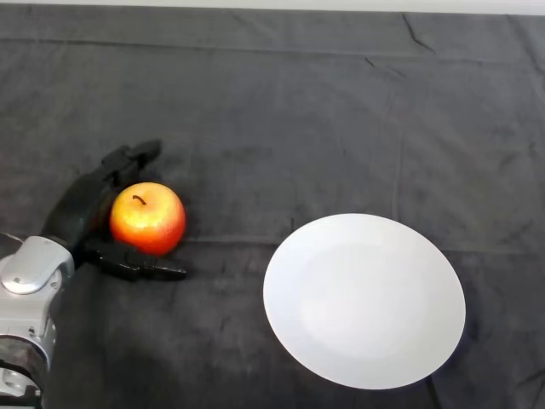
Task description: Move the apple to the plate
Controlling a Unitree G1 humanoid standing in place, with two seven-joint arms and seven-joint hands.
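Note:
A red and yellow apple [147, 218] with a short stem stands on the dark cloth at the left. A white empty plate [364, 300] lies to its right, near the front. My left hand [81, 209] is at the apple's left side, palm against it. Its fingers [129, 158] reach past the apple's far side and its thumb [140, 267] lies along the near side. The fingers look relaxed and are not closed round the apple. The apple rests on the cloth, a short gap away from the plate.
The dark cloth [324, 119] covers the whole table, with a few creases. A pale strip of the table's far edge [341, 7] shows at the top.

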